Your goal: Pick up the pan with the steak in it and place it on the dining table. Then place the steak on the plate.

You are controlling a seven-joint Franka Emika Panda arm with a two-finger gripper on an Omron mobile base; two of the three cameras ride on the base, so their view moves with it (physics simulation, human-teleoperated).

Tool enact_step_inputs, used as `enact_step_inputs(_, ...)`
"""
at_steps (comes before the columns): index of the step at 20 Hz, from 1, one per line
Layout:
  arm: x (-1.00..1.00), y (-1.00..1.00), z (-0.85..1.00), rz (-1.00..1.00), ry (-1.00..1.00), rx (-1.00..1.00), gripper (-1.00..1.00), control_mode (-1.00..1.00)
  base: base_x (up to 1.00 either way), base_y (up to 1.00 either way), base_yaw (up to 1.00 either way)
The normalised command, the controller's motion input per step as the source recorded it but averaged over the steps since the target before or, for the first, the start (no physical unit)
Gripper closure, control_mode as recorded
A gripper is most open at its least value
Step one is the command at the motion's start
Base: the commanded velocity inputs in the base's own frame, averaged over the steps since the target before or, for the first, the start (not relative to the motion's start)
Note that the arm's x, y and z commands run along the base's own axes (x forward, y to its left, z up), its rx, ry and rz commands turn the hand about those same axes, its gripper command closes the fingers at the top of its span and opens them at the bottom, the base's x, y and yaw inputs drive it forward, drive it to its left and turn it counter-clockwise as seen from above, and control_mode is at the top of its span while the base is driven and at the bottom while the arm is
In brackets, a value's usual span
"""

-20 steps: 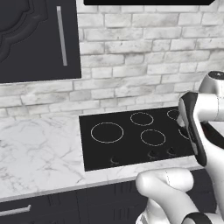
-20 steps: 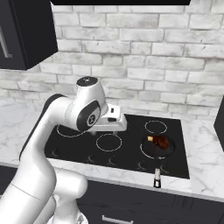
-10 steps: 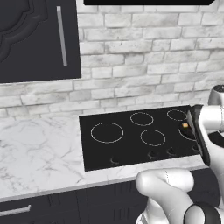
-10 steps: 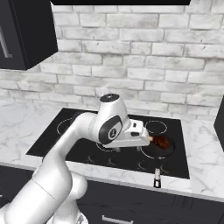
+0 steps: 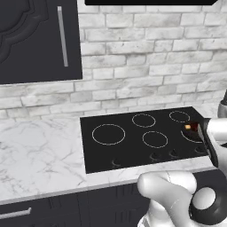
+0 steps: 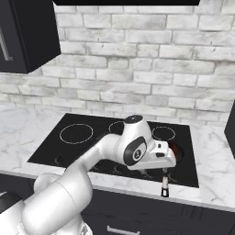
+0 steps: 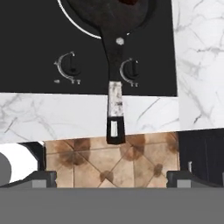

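We see the pan (image 7: 114,17) sitting on the black cooktop (image 6: 92,142), on the burner nearest the cooktop's front right corner. Its long thin handle (image 7: 115,94) runs toward the front edge, crosses the strip of marble counter (image 7: 52,116) there and pokes out past the counter's lip, over the tiled floor (image 7: 109,164). In the right base view the handle's end (image 6: 164,189) shows at that same front edge, below the arm.

The steak (image 6: 175,148) lies in the pan as a reddish-brown sliver peeking out beside the hand in the right base view; in the left base view the small orange-yellow spot (image 5: 188,127) near the cooktop's right edge is a separate piece in the pan, and the steak is the darker red-brown lump just beside it.

The gripper (image 7: 112,175) hangs above the handle's outer end, its two dark fingertips (image 7: 43,177) spread wide to either side of the handle line and touching nothing (the jaws stand released, with nothing between them). In the right base view the hand (image 6: 158,158) sits low over the cooktop's front right area, partly hiding the pan.

Two burner knobs (image 7: 70,65) flank the handle near the cooktop's front edge. A grey-white brick wall (image 6: 137,69) rises behind the counter, with dark cabinets (image 5: 40,40) on it.
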Motion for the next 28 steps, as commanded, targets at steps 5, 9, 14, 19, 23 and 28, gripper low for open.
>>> enact_step_inputs(5,0.13,-0.06,-0.2,0.01,0.0,0.0,-1.0,-1.0,0.0,0.0,0.0)
enact_step_inputs(9,0.41,-0.14,-0.41,0.04,-0.01,0.03,-1.0,-1.0,0.0,0.0,0.0)
enact_step_inputs(14,0.37,-0.37,-0.45,0.06,-0.03,0.11,-1.0,-1.0,0.0,0.0,0.0)
enact_step_inputs(19,0.21,-0.43,-0.32,0.07,-0.05,0.12,-1.0,-1.0,0.0,0.0,0.0)
enact_step_inputs(23,0.02,-0.11,-0.06,0.02,0.0,0.0,-1.0,-1.0,0.0,0.0,0.0)
enact_step_inputs(28,0.0,0.0,-0.05,0.0,0.0,0.02,-1.0,-1.0,0.0,0.0,0.0)
